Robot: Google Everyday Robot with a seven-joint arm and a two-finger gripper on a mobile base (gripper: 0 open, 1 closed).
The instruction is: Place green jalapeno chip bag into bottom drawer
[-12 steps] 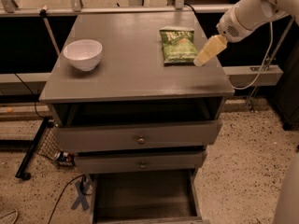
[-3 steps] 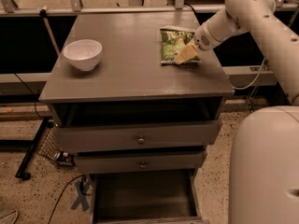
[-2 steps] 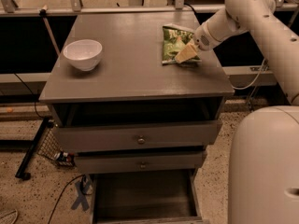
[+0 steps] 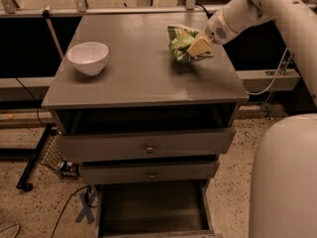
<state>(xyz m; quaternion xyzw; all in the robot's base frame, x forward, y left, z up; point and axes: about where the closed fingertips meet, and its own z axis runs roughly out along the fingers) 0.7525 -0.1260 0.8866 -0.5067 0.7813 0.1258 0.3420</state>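
**Bag gripped at table's back right; bottom drawer open**

Bottom drawer (image 4: 148,209) is pulled out, showing only dark grey floor. White bowl (image 4: 88,57) sits table (image 4: 138,81) left, showing its white inside and outer wall. Gripper (image 4: 197,47) is at back right, jaws clamped on green jalapeno chip bag (image 4: 177,38), which is crumpled w/ one edge tilted up. Bag lettering unreadable.

Gripper (image 4: 197,46), at cabinet (image 4: 143,83) top's rear-right corner, clamped the green jalapeno chip bag (image 4: 178,41) & covered its right side; lettering too small to read. Bottom drawer (image 4: 151,207), at cabinet's foot, got cut by the lower edge, front not seen. Arm (image 4: 267,4) ran off top & right edges. Small clutter (image 4: 67,166) left of cabinet's base: couldn't ID.
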